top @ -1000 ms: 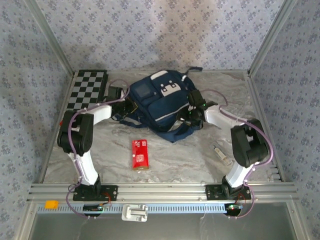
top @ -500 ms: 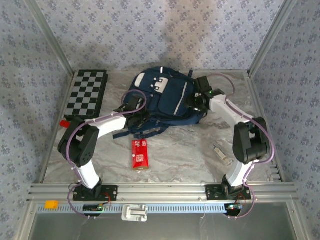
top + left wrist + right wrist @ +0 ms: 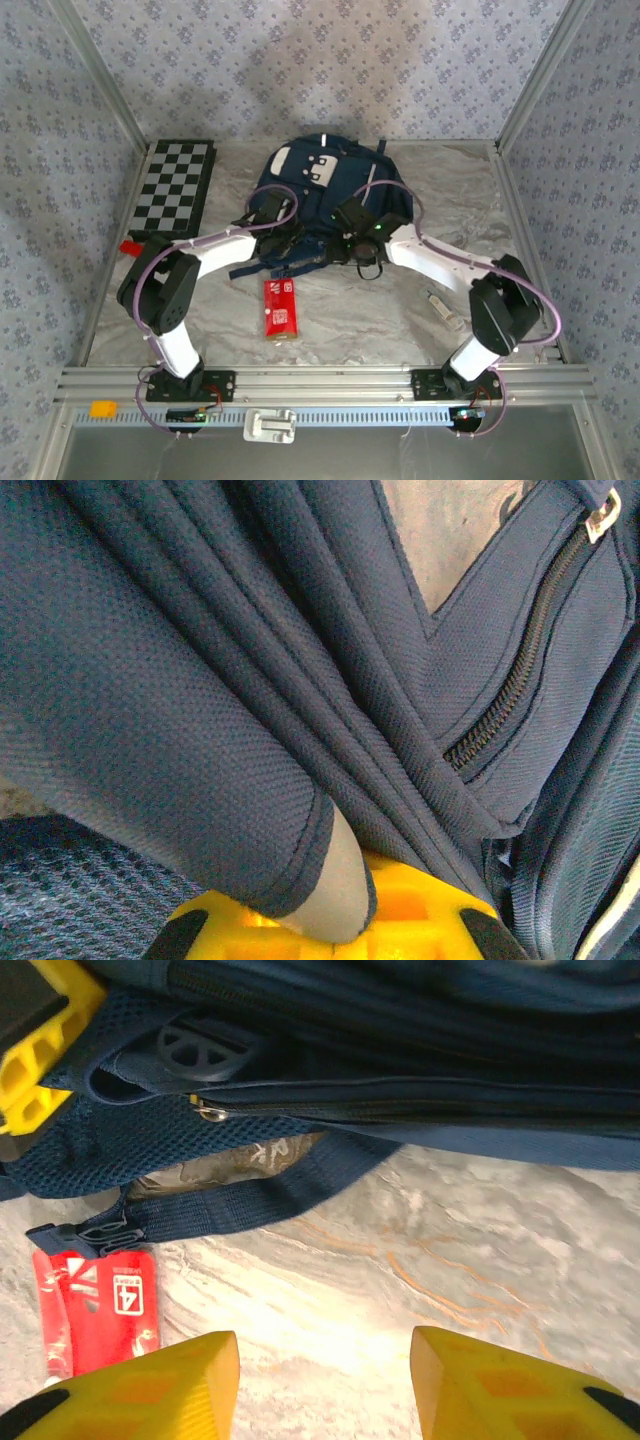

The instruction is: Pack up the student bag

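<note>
Navy student bag point(image 3: 330, 205) lies on marble table point(image 3: 380, 310); left gripper point(image 3: 335, 930) clamps its fabric, right gripper point(image 3: 325, 1385) stands open, empty, beside it

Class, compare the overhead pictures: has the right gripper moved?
Yes. The right gripper has swung left and nearer, from the right side of the navy blue fabric backpack toward the red flat packet.

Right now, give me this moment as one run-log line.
left gripper: shut on student bag | right gripper: open, empty, over table | red packet: on table
</note>
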You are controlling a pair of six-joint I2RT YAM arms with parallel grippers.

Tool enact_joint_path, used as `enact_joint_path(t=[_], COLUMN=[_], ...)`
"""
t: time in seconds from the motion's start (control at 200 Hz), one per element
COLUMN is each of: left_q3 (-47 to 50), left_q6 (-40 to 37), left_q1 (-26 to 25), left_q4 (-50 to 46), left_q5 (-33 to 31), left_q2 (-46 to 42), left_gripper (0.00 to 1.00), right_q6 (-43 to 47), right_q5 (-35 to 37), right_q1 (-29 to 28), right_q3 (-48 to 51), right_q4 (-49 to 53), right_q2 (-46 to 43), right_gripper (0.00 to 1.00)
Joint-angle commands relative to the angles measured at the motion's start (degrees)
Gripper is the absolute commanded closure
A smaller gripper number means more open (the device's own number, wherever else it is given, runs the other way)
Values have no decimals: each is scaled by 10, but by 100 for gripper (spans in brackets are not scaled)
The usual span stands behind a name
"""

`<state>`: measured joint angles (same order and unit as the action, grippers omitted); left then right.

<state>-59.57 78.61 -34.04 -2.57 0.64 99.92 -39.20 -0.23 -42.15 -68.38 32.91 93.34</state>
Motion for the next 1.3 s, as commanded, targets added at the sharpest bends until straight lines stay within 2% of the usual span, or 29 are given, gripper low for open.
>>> enact_joint_path(t=[0.0, 0.17, 0.285, 0.57, 0.65, 0.92, 1.109, 1.294], left_q3=[-19, -15, -15, -15, -16, -23, -39, -36], left_q6=[31, 47, 52, 54, 53, 46, 30, 30], left_q1=[-17, -32, -41, -47, -48, -50, -59, -62], left_q4=[49, 69, 68, 75, 75, 70, 49, 43], left_q5=[28, 28, 25, 26, 25, 26, 10, 0], left_q2=[-20, -20, -24, -27, -30, -34, -39, -47], left_gripper=[100, 100, 100, 100, 100, 100, 100, 100], right_q6=[-27, -24, -19, -12, -3, 13, 12, 21], right_q5=[-4, 7, 50, 124, 128, 145, 144, 177], right_q1=[-7, -8, -10, -8, -8, -13, -15, -14], right_q3=[-24, -35, -39, -52, -40, -32, -29, -47], right_q4=[-51, -108, -124, -102, -127, -111, -126, -140], right_q2=[40, 79, 89, 109, 112, 109, 119, 133], right_gripper=[55, 60, 63, 61, 64, 76, 75, 71])
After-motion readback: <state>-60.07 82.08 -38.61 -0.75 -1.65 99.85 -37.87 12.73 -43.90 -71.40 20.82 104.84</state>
